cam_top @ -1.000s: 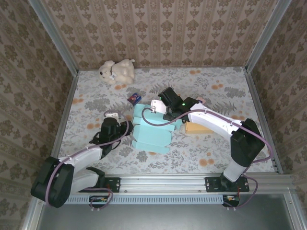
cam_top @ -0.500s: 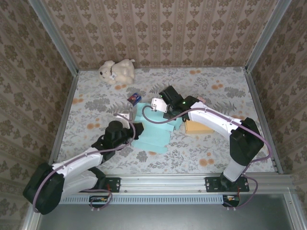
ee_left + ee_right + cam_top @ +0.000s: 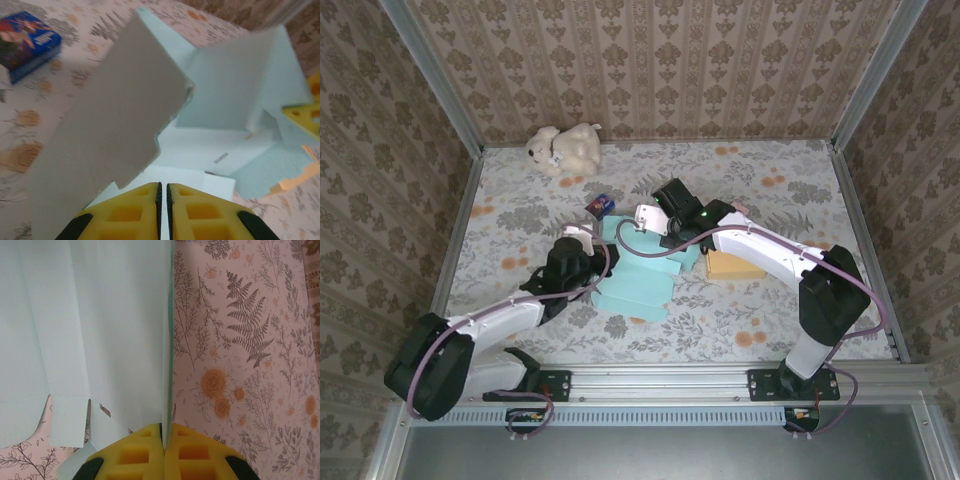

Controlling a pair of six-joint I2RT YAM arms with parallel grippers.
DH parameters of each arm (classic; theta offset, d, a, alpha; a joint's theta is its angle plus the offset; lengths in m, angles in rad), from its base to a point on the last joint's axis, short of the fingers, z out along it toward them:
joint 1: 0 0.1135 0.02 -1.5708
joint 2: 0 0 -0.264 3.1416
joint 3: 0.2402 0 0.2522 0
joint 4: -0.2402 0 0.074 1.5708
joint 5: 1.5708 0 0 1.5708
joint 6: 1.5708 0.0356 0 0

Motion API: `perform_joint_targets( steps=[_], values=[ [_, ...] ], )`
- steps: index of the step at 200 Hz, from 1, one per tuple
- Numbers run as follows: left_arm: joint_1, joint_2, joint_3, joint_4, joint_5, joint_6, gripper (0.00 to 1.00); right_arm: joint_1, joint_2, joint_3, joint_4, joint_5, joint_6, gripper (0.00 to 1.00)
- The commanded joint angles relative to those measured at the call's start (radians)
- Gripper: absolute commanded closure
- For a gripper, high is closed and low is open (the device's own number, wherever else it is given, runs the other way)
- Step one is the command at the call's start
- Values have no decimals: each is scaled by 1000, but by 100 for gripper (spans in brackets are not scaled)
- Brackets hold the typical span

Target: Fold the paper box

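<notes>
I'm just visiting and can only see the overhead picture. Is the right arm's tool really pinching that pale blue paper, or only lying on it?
Observer: Pinching. In its wrist view the right tool is shut on a thin upright edge of the paper box, which runs straight into its closed jaws.
Operator: And the left arm's tool?
Observer: Its wrist view shows the left tool shut, jaws nearly touching. I cannot tell whether any paper sits between them.
Operator: Is anything close to it?
Observer: A grey flap of the box stands tilted up just left of it, plain cardboard side facing the camera.
</notes>
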Motion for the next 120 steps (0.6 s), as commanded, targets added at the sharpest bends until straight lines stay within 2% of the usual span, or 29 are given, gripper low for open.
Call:
perform_joint_targets(
  steps=[1,41,120],
  values=[
    [45,13,20,45,-66,23,85,-7,-4,18,-8,-27,14,100],
    [137,112,24,74,-24,-16,84,-7,-2,19,-10,-36,10,100],
    [146,202,35,165,63,-88,84,-7,33,42,-9,-35,21,100]
  ],
)
